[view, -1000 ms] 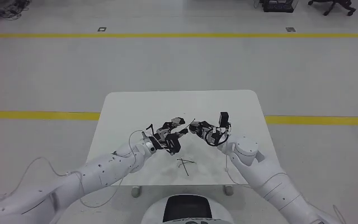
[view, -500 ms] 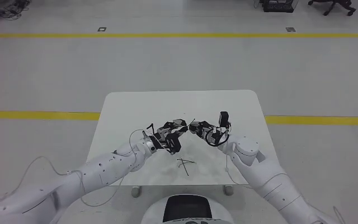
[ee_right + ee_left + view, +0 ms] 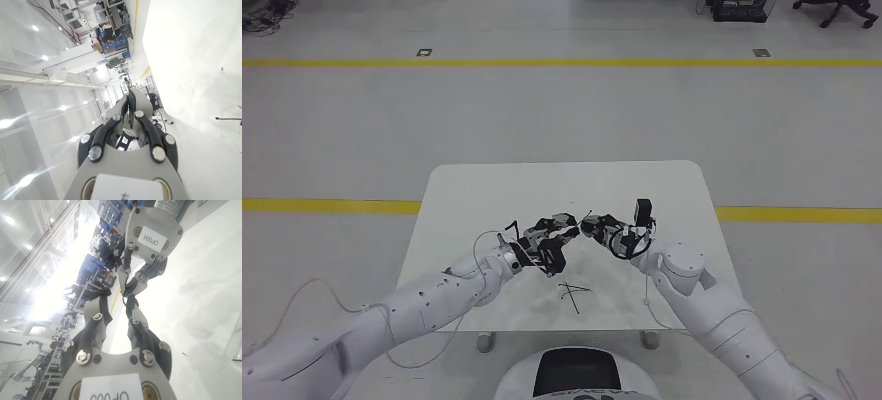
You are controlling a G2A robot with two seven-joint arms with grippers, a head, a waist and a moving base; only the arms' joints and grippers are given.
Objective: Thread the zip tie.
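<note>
Left gripper (image 3: 118, 298), jaws apart, is inching closer to the right gripper (image 3: 129, 291) just ahead that's pinching the zip tie (image 3: 123, 300), so threading's lining up.

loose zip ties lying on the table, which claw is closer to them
Left, narrowly. The left claw hangs just beyond the loose zip ties, toward the middle of the table; the right claw faces it, slightly farther off to the right.

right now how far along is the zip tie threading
Done: the right gripper is shut on the zip tie. In hand: the open left gripper meets it tip to tip above the table. Left: no closed loop shows, so the threading itself remains.
</note>
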